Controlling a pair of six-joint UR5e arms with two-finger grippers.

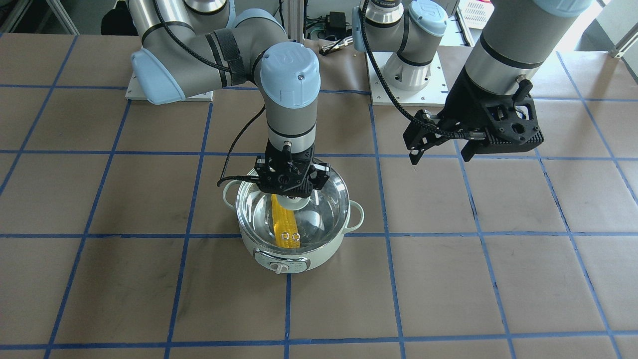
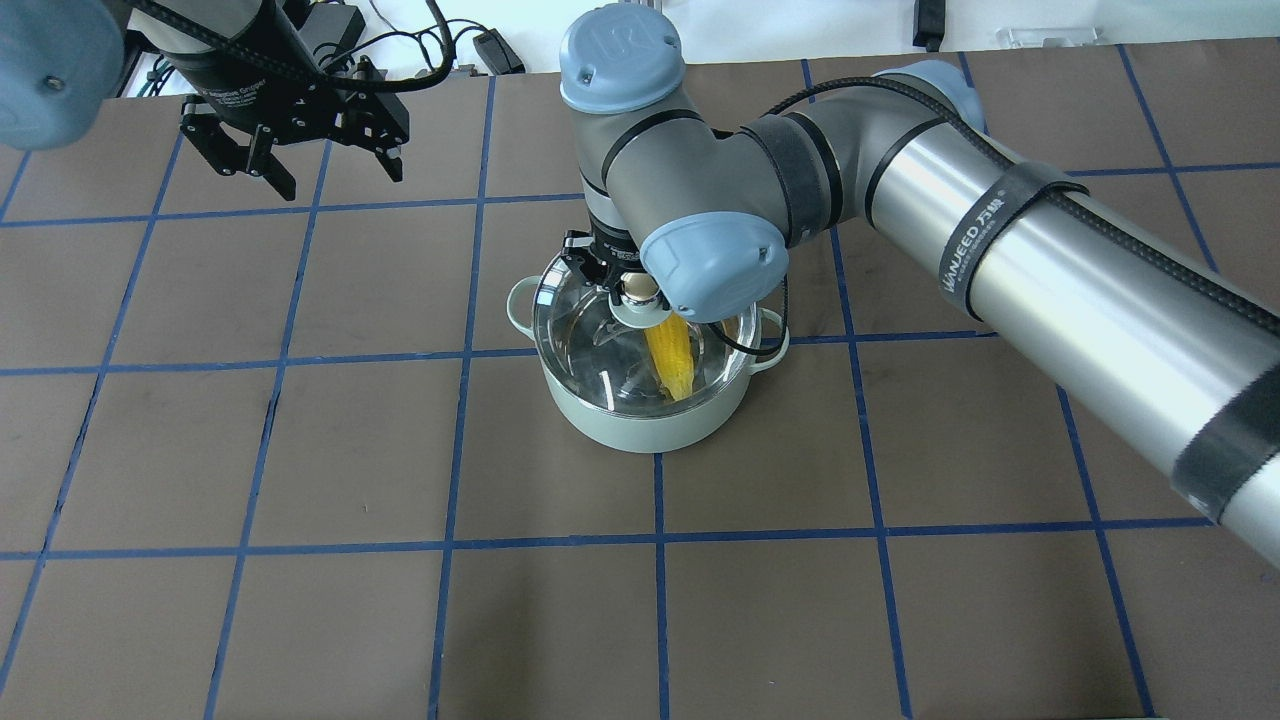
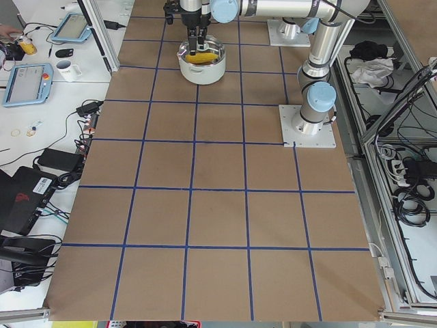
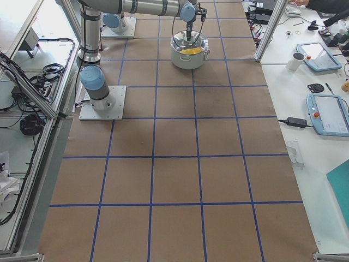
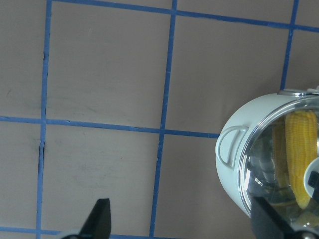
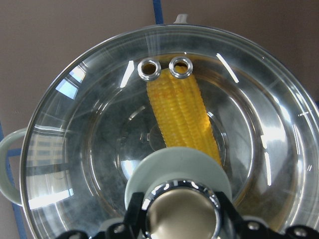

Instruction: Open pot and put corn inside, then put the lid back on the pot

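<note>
Squarely from above, the right gripper point(image 1: 290, 195) pinches the beige knob point(image 6: 180, 214) of the round clear glass dome lid point(image 6: 84, 129). That lid sits on the pale mint-green round electric pot point(image 1: 294, 252), with the bright yellow tapered corn cob point(image 6: 182, 117) lying inside under the glass. Well apart, the left gripper point(image 2: 335, 180) hangs with jaws spread wide above the brown paper-covered table point(image 2: 300, 450).

You are finding the pot point(image 1: 319, 252) closed from above: the lid point(image 1: 324, 197) is sitting on its rim, and the right gripper point(image 1: 293, 199) is standing straight over it, clamping the knob. Its arm point(image 2: 1050, 270) is stretching high across the right half of the table point(image 2: 300, 450), leaving the tabletop below clear. The left gripper point(image 2: 340, 178) is hanging spread wide, well apart from the pot. Bare tabletop is lying open around the pot's left and near sides.
</note>
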